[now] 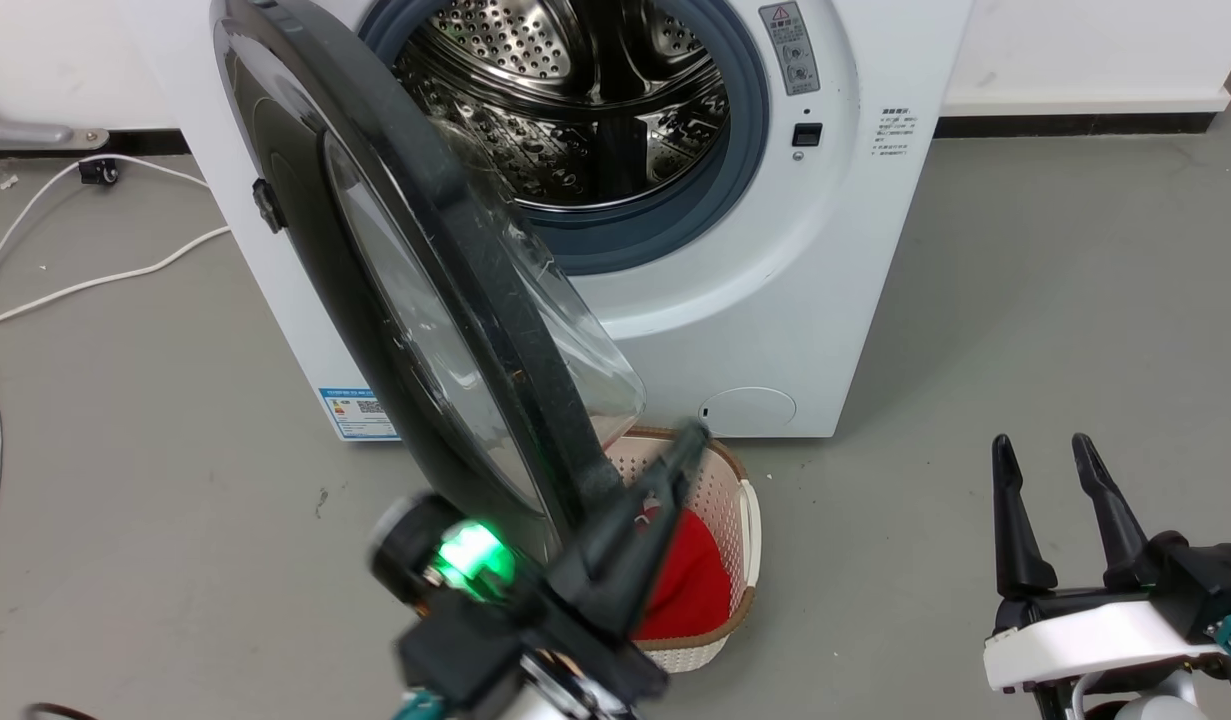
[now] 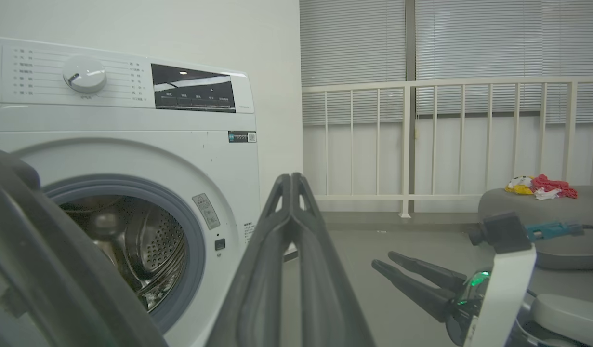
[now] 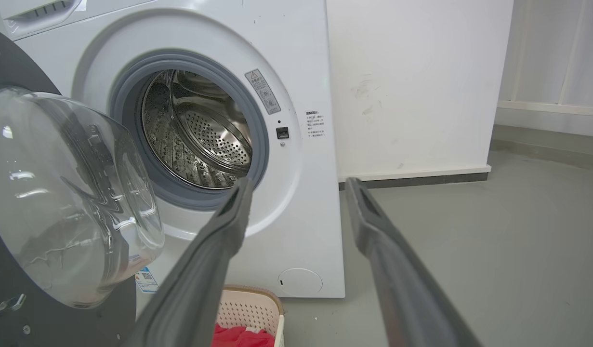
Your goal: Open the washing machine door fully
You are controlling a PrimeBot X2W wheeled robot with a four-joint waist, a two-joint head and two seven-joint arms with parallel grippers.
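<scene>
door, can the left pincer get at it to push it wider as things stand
Probably yes: the shut left pincer lies right beside the lower rim of the door, with nothing visible between them, though actual contact is hard to tell.

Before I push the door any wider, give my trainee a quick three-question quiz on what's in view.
1. True or false: the washing machine door is fully shut.
2. The right claw is: A open, B shut, C gripping the door.
3. Fill in: the basket holds a ___ cloth.
Key: 1 false; 2 A; 3 red.
</scene>
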